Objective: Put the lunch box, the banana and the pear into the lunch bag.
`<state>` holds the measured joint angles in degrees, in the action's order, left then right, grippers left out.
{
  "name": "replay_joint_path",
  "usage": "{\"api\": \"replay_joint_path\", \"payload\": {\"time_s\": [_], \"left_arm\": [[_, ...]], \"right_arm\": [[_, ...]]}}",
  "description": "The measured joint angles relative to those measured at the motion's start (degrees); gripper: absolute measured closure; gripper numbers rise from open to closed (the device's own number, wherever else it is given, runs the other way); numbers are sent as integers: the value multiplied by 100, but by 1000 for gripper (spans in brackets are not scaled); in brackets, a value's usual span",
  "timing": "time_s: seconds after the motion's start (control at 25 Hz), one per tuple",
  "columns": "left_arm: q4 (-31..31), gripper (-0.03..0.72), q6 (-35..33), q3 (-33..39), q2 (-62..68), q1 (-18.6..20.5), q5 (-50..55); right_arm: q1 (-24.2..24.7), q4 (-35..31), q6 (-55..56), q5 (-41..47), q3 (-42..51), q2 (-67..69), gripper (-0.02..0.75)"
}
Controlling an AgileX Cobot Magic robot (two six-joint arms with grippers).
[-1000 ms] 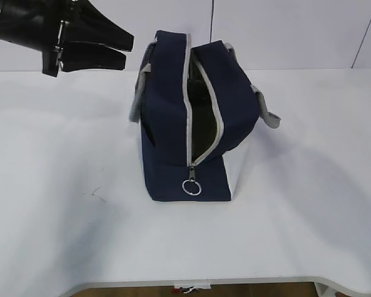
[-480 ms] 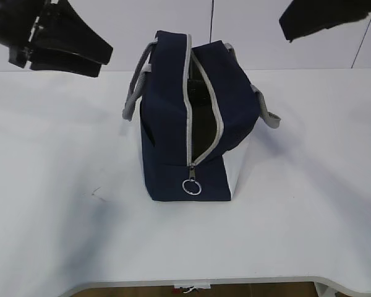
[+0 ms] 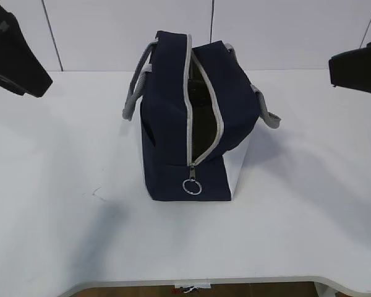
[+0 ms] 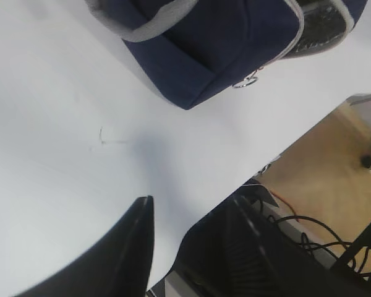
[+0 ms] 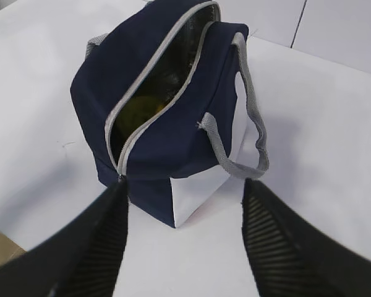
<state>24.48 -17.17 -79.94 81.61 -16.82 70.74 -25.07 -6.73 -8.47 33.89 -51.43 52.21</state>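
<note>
A boxy navy-blue fabric lunch bag [image 3: 195, 124] with grey zipper, grey webbing handles and a white lower end panel stands in the middle of a white surface [image 3: 62, 223], its zipper open along the top and a metal ring pull [image 3: 191, 186] hanging at the near end; no lunch box, banana or pear lies out on the surface, so the packing looks finished or nearly so, though that is a judgement. The right wrist view looks down into the opening and shows something yellowish [image 5: 138, 110] in the dark interior, too dim to name; the exterior view shows only shadow there. The left hand [image 4: 191, 247] is spread and empty over the surface edge; the right hand [image 5: 185, 241] is spread and empty, near the bag.
</note>
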Motion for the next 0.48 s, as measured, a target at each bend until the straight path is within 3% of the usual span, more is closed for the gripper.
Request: {"api": "replay_joint_path", "payload": {"time_s": [0.24,0.48], "left_arm": [[-781,391,653,0,-299,-596,33],[-945,391,838,0,-612,-991,66]], "right_arm": [[0,-376,-15,-145,62,-48,267],[0,-1115,-844,-1476,936,-36,267]]}}
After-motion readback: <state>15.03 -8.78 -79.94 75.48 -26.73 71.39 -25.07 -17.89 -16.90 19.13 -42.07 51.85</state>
